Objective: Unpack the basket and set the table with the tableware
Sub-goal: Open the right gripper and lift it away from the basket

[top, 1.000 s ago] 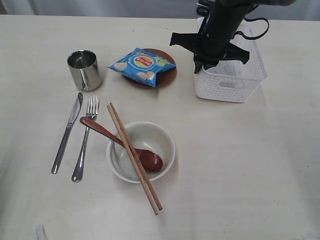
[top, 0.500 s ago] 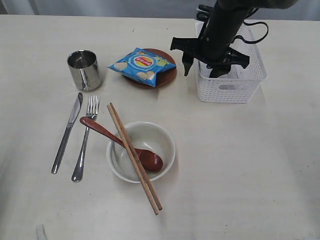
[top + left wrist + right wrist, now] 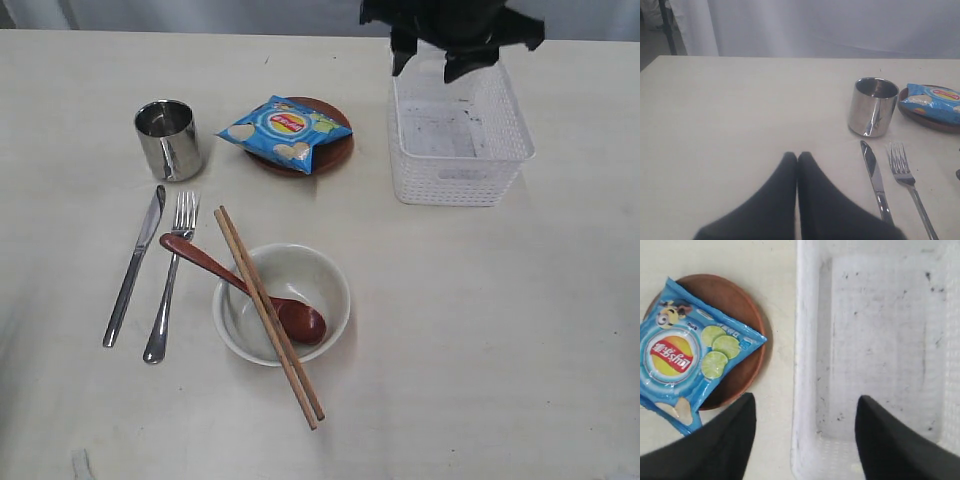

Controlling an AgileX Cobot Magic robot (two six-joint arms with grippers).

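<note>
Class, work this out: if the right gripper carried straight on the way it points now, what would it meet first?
Probably the basket: the open right gripper straddles its wall beside the plate. Depth is unclear.

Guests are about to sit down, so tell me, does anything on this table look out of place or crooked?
Yes. The chopsticks lie slanted across the rim of the bowl, over the wooden spoon, whose head rests inside the bowl. A blue chip bag sits on the brown plate, overhanging its edge.

Cup [image 3: 167, 138] polished steel; basket [image 3: 455, 182] matt white plastic; plate [image 3: 336, 154] brown, possibly wood.
</note>
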